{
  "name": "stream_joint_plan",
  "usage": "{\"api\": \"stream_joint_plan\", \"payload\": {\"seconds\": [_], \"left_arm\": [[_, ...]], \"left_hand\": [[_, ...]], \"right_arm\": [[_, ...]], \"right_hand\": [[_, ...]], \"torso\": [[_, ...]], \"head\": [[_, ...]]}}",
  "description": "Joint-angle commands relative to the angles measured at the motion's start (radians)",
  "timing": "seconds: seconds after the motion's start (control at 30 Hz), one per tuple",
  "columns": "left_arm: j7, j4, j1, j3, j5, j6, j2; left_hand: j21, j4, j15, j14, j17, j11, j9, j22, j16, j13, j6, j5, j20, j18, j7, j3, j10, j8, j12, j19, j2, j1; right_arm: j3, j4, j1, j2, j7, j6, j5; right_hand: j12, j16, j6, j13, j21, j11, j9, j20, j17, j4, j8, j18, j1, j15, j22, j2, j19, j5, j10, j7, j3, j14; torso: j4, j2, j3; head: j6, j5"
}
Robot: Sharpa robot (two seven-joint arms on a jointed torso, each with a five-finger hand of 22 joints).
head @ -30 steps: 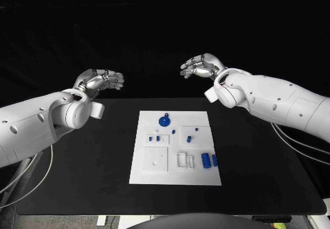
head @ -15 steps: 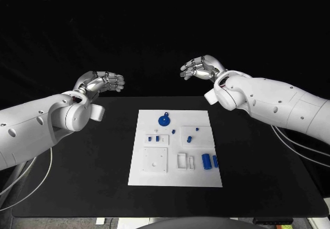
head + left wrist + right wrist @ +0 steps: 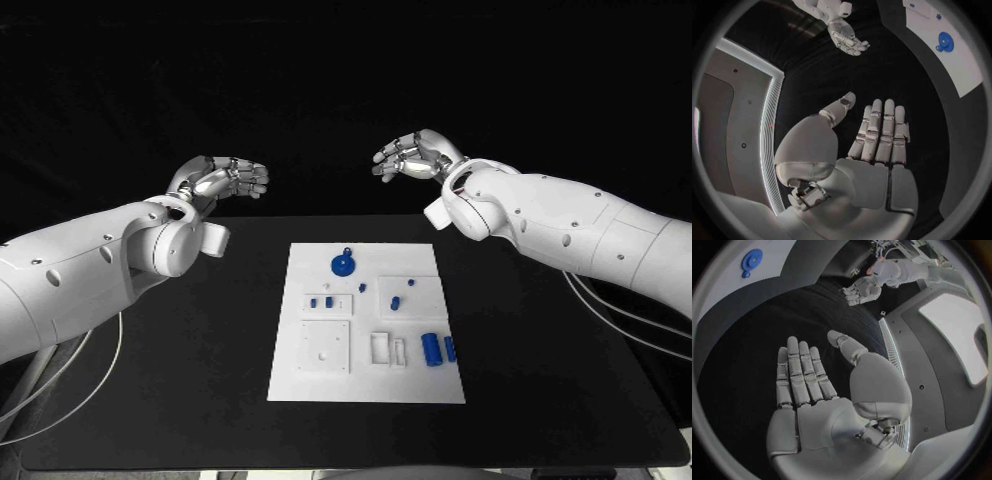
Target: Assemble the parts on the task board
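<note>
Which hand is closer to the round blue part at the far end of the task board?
Right, by a small margin. The right hand is raised beyond the table's far edge, just right of the round blue part; the left hand is farther to its left. Both hold nothing.

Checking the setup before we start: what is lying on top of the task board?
On the task board: small blue parts, including a round disc and two cylinders. Nothing covers it; both hands hover beyond the table.

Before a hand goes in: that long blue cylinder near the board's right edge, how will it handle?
The blue cylinder lies on its side on the flat board, so a sideways nudge probably rolls it. It looks rigid and small, likely light. Its smooth round surface may slip in a pinch; gripping across its width seems safer.
</note>
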Motion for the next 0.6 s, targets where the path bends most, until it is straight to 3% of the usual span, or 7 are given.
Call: {"api": "stream_joint_plan", "payload": {"seconds": [0.03,0.1,0.23,0.33,0.4,0.5,0.6], "left_arm": [[0.004,-0.012,0.000,0.001,-0.003,0.014,0.007],[0.005,-0.015,-0.001,0.001,-0.003,0.012,0.009],[0.004,-0.013,-0.006,0.001,-0.003,0.012,0.009],[0.004,-0.010,-0.009,0.000,-0.003,0.014,0.010],[0.004,-0.010,-0.011,0.000,-0.003,0.014,0.012],[0.003,-0.011,-0.011,0.000,-0.004,0.018,0.013],[0.001,-0.012,-0.011,0.000,-0.004,0.019,0.013]], "left_hand": [[-0.006,-0.008,-0.002,0.008,0.002,0.000,0.000,0.001,-0.005,-0.002,0.001,0.005,0.000,0.010,0.003,0.001,0.008,0.005,0.006,0.005,-0.002,0.011],[-0.006,-0.008,-0.002,0.009,0.003,-0.001,0.000,0.001,-0.006,-0.002,0.002,0.005,0.000,0.010,0.003,0.000,0.009,0.006,0.006,0.006,-0.002,0.012],[-0.006,-0.009,-0.003,0.012,0.005,-0.002,0.000,0.002,-0.006,-0.001,0.003,0.005,-0.001,0.010,0.002,0.000,0.011,0.007,0.007,0.009,-0.001,0.013],[-0.006,-0.009,-0.003,0.012,0.006,-0.002,0.000,0.002,-0.007,-0.001,0.003,0.005,-0.001,0.010,0.002,0.000,0.012,0.007,0.007,0.009,-0.001,0.013],[-0.006,-0.009,-0.003,0.013,0.006,-0.002,0.000,0.002,-0.007,-0.001,0.003,0.005,-0.002,0.010,0.002,0.000,0.012,0.007,0.007,0.010,-0.001,0.013],[-0.006,-0.010,-0.004,0.013,0.006,-0.002,0.000,0.002,-0.008,-0.002,0.003,0.005,-0.002,0.010,0.002,0.000,0.013,0.007,0.007,0.010,-0.001,0.014],[-0.007,-0.010,-0.004,0.014,0.007,-0.003,0.000,0.002,-0.008,-0.002,0.003,0.005,-0.002,0.010,0.002,0.000,0.013,0.008,0.007,0.011,-0.001,0.014]], "right_arm": [[0.000,-0.010,0.000,0.012,-0.054,0.076,-0.249],[0.000,-0.006,0.000,0.016,-0.075,0.097,-0.343],[-0.001,0.002,-0.001,0.028,-0.109,0.087,-0.565],[-0.003,0.013,-0.003,0.036,-0.134,0.084,-0.680],[-0.003,0.018,-0.004,0.039,-0.142,0.078,-0.683],[-0.003,0.021,-0.004,0.044,-0.153,0.061,-0.751],[-0.010,0.023,-0.004,0.052,-0.173,0.083,-0.820]], "right_hand": [[0.012,0.052,0.020,0.011,0.036,-0.015,0.004,-0.006,0.048,-0.001,0.017,0.040,0.027,-0.045,0.007,-0.006,0.093,-0.026,0.039,-0.011,-0.010,0.091],[0.020,0.089,0.032,0.021,0.053,-0.026,0.011,-0.018,0.105,-0.005,0.024,0.055,0.038,-0.079,0.000,-0.012,0.172,-0.038,0.060,-0.018,-0.015,0.143],[0.040,0.134,0.056,0.049,0.075,-0.050,0.029,-0.049,0.187,-0.003,0.039,0.055,0.065,-0.111,-0.006,-0.018,0.266,-0.050,0.101,-0.031,-0.011,0.208],[0.063,0.193,0.070,0.088,0.109,-0.083,0.042,-0.090,0.268,-0.003,0.047,0.055,0.083,-0.146,-0.003,-0.027,0.370,-0.051,0.163,-0.038,-0.003,0.273],[0.058,0.212,0.079,0.115,0.109,-0.090,0.050,-0.100,0.317,-0.001,0.048,0.055,0.100,-0.154,-0.003,-0.038,0.398,-0.085,0.183,-0.042,0.027,0.279],[0.060,0.235,0.084,0.145,0.127,-0.102,0.055,-0.113,0.361,-0.002,0.045,0.055,0.094,-0.165,0.011,-0.041,0.429,-0.087,0.213,-0.046,0.044,0.296],[0.111,0.296,0.094,0.209,0.180,-0.127,0.061,-0.141,0.420,-0.003,0.044,0.055,0.098,-0.191,0.048,-0.052,0.487,-0.091,0.288,-0.064,0.039,0.334]], "torso": [[-0.0025,-0.028,0.0044],[-0.0026,-0.037,0.0055],[-0.0010,-0.042,0.0059],[0.0002,-0.042,0.0070],[0.0012,-0.041,0.0072],[0.0006,-0.041,0.0072],[-0.0019,-0.039,0.0072]], "head": [[-0.001,0.003],[-0.004,0.003],[-0.009,0.004],[-0.011,0.006],[-0.011,0.006],[-0.009,0.009],[-0.008,0.010]]}}
